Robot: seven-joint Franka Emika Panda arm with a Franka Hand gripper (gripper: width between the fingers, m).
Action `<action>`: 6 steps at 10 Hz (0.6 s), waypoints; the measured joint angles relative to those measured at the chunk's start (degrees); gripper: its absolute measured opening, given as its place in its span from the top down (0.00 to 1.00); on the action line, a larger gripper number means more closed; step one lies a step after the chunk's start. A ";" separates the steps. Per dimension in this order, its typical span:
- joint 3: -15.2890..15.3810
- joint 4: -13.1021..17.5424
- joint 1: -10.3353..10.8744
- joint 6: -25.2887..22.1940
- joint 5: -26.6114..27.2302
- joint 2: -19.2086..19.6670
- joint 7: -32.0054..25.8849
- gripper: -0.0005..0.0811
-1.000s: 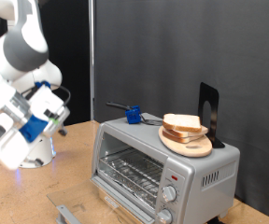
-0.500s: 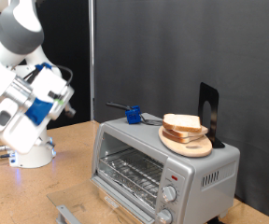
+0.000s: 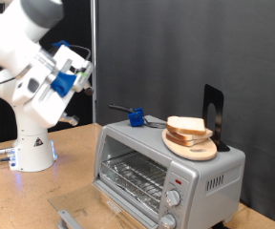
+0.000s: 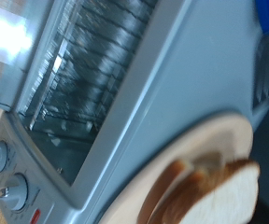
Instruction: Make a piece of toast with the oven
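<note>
A dark curtain (image 3: 176,48), seemingly fabric, hangs behind a wooden tabletop (image 3: 71,172).

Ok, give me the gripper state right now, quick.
Gripper: open; it is raised at the exterior view's left, away from the oven, with nothing seen held. The pieces of toast lie on the wooden plate.

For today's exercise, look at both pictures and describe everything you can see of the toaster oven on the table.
The oven is a small silver-grey metal box standing upright on the wooden table. Its glass-windowed door is folded down open; a wire rack shows inside. Two round knobs sit one above the other on the front panel, under a small red mark. On its flat top rest a round wooden plate carrying the pieces of toast, a blue object and a dark stand. The gripper hangs apart from it.
</note>
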 joint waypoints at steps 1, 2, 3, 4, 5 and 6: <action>2.59 -0.48 0.03 1.86 -4.91 -1.78 -0.36 0.16; 4.79 -0.78 0.18 2.40 -8.07 -3.32 -0.29 0.16; 5.81 -1.39 0.07 2.59 -10.16 -4.54 -0.43 0.16; 5.65 -1.42 0.06 2.57 -9.37 -4.46 -0.25 0.16; 5.64 -1.38 0.11 1.98 -8.98 -4.45 -0.28 0.16; 5.85 -0.92 0.61 0.05 -8.67 -4.63 -1.30 0.16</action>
